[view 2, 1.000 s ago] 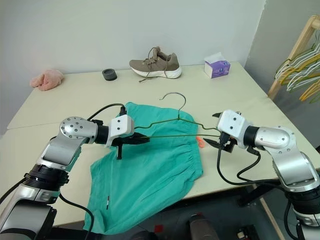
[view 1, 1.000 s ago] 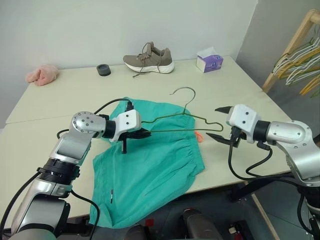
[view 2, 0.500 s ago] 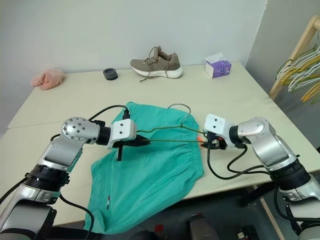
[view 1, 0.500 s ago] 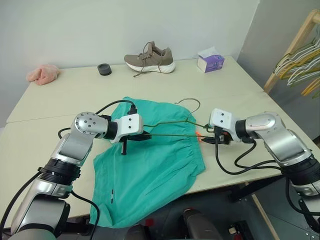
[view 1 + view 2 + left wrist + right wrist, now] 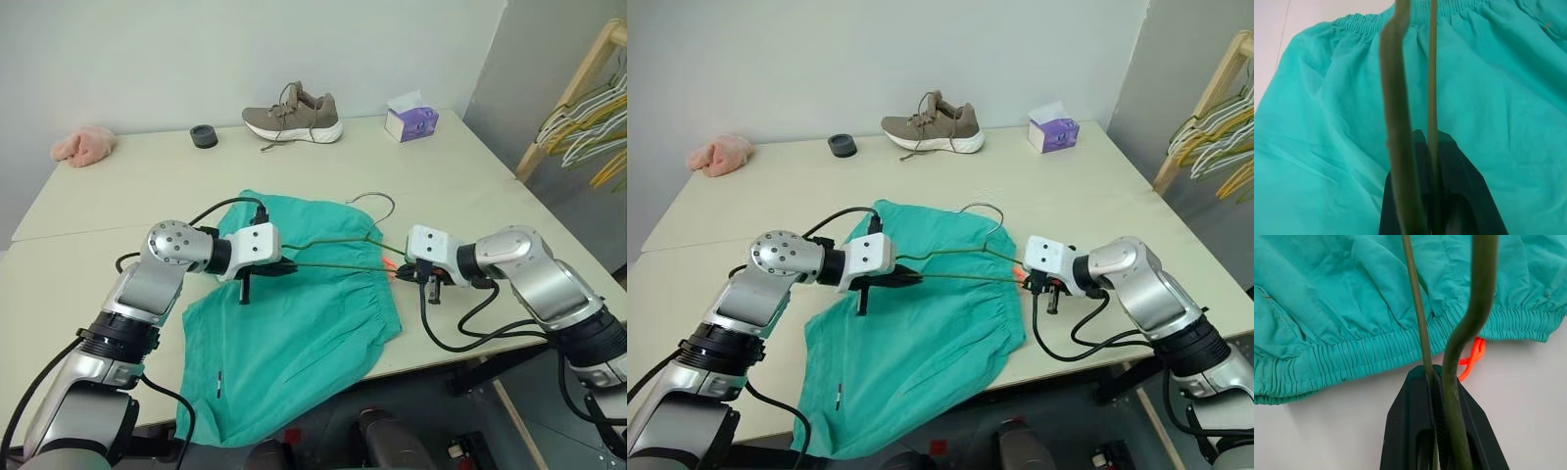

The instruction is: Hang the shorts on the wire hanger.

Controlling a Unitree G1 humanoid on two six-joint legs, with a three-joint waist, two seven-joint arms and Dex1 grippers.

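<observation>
- Shorts (image 5: 294, 323) lie flat on the table (image 5: 118, 196), waistband toward the right, hem hanging over the near edge; an orange cord (image 5: 1472, 357) pokes out beside the waistband.
- Hanger (image 5: 343, 257) is held level just above the shorts, hook pointing to the far side.
- Left gripper (image 5: 279, 266) is clenched on the hanger's left end; right gripper (image 5: 407, 275) is clenched on its right end, just past the waistband.
- Judged step: passing the hanger from the left gripper to the right.
- To do it well, the right grip should be firm before the left lets go, so the thin wire does not twist.
- One hand likely must let go to lift the fabric; the other should then keep the hanger steady.
</observation>
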